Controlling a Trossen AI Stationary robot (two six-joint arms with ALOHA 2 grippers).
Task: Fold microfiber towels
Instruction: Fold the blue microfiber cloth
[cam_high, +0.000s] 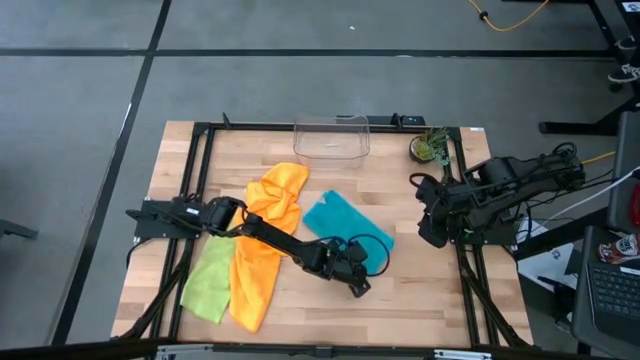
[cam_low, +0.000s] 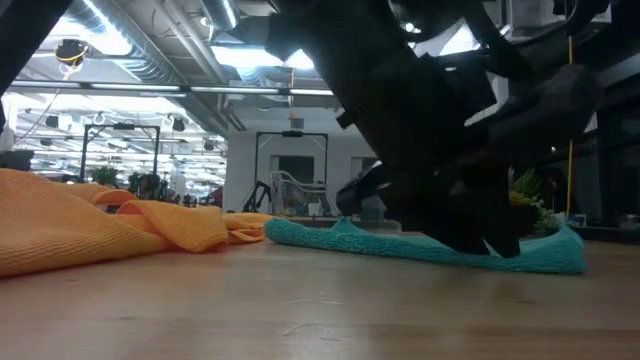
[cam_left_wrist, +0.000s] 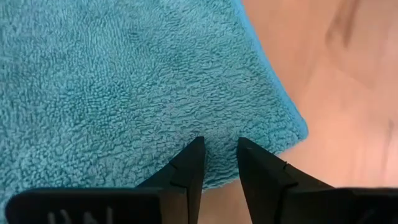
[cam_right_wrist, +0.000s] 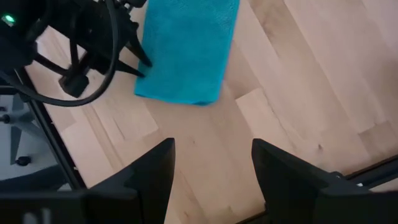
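Table (cam_high: 400, 290): pale wood planks inside a black frame — it fills the middle of the high view.
Orange towels (cam_high: 265, 240): rumpled, running from the table's centre toward 7 o'clock; how the two divide cannot be told from above. The left arm crosses over them.
Green towel (cam_high: 207, 283): at 8 o'clock, lying against the orange towels' outer edge.
Teal towel (cam_high: 345, 226): flat, just past centre toward 4 o'clock, touching the orange towels at its near corner.
Left arm: reaches from 9 o'clock across to the teal towel.
Left gripper (cam_left_wrist: 219, 163): over the teal towel's edge nearest 6 o'clock, fingers (cam_left_wrist: 186, 171) set narrow with a slim gap. The wrist view shows the tips against the pile, but whether any cloth is pinched between them is hard to say.
Right arm: folded up at 3 o'clock, by the table's frame.
Right gripper (cam_right_wrist: 213, 171): raised above bare wood, well apart from the teal towel — fingers partly open, nothing between them.
Clear bin (cam_high: 331, 137): at 12 o'clock on the far edge.
Plant (cam_high: 430, 147): small and green, at 1 o'clock beside the bin.
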